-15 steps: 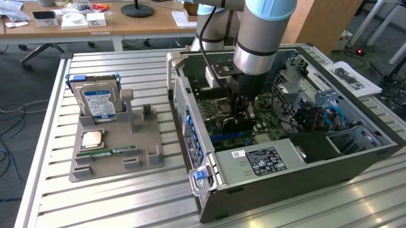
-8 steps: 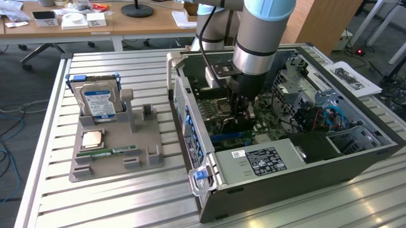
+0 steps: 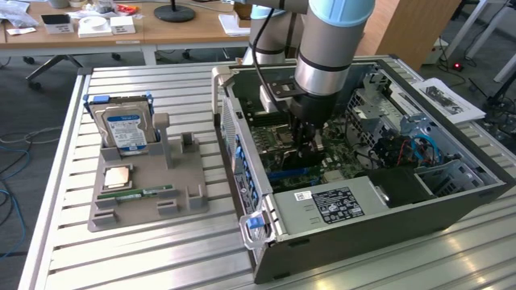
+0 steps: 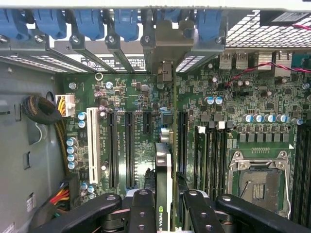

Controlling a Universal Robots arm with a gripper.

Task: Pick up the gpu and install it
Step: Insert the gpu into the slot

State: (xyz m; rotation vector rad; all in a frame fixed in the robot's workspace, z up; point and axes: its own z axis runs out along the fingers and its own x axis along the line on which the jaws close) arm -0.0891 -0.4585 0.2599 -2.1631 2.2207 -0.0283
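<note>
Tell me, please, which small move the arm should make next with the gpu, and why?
Probably a short, straight push down toward the motherboard. The jaws hold the gpu upright on its edge inside the case, and its metal bracket stands at the rear slot openings. Whether its lower edge has entered a slot is hidden by the card itself.

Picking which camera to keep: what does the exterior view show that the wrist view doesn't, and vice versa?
Exterior view adds a grey plastic parts tray on the slatted metal table, holding a silver hard drive with a blue label, a square processor chip and a narrow green RAM stick. Wrist view adds a long white expansion slot, a white connector with yellow wires, and the card's silver end bracket. Shared: the black gripper shut on the thin green gpu inside the open grey computer case.
</note>
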